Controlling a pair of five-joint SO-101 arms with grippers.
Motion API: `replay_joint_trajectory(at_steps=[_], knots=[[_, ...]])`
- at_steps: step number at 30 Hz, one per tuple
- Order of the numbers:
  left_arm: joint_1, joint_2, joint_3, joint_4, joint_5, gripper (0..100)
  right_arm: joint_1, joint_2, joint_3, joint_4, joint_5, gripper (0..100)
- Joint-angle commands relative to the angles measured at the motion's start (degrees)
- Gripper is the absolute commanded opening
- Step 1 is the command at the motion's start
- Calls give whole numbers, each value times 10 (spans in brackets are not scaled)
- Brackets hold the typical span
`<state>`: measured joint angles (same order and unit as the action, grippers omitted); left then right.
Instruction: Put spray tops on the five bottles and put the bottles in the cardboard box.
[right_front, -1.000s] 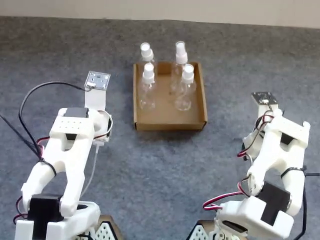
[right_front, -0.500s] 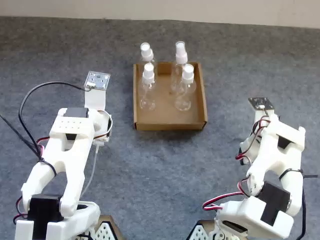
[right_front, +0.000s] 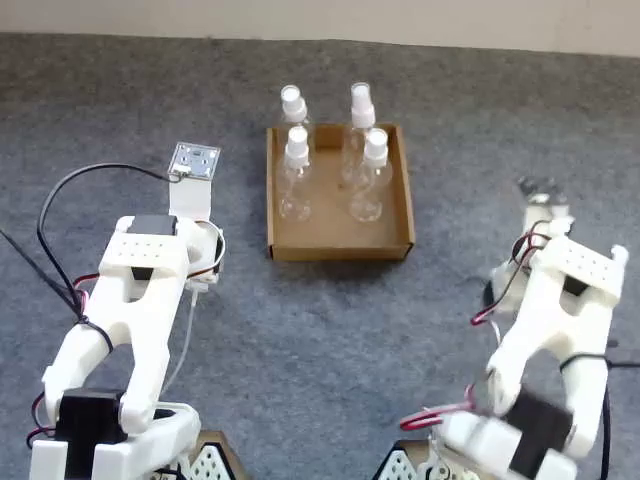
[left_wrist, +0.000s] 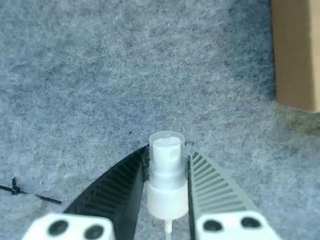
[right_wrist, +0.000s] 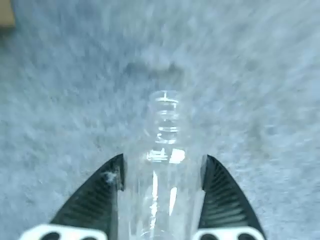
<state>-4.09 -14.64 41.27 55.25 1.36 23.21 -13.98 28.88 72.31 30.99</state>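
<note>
High view: cardboard box (right_front: 340, 250) at upper centre of frame on grey carpet (right_front: 120, 90), four spray-topped bottles (right_front: 297, 175) upright inside. Left wrist view: left gripper (left_wrist: 167, 152) clenched on a white spray top (left_wrist: 167, 180), carpet behind, edge of the box off to one side. Right wrist view: right gripper (right_wrist: 162, 167) grasping the fifth bottle (right_wrist: 165, 125), clear, neck uncapped, carpet behind.

Four bottles (right_front: 296, 172) with spray tops on, one bottle without a top (right_wrist: 165, 150), one loose spray top (left_wrist: 167, 175), one cardboard box (right_front: 340, 246), two arms (right_front: 140, 300)
</note>
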Motion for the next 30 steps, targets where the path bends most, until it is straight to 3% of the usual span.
replay_joint_trajectory(at_steps=[1, 8, 13, 16, 24, 30], knots=[[-7, -22, -7, -12, 6, 31, -69, -182, -46, 8, -80, 39], [-24, -95, -31, -10, 6, 31, -264, -422, 61, -83, -177, 3], [-33, -249, -50, 4, 4, 31, -385, -434, 128, -153, -218, 3], [-22, -337, -125, 53, 7, 28, -451, -433, 152, -222, -237, 3], [88, -375, -387, 121, 33, 27, -521, -442, 248, -284, -235, 4], [202, -357, -446, 113, 89, 27, -523, -580, 320, -296, -239, 4]])
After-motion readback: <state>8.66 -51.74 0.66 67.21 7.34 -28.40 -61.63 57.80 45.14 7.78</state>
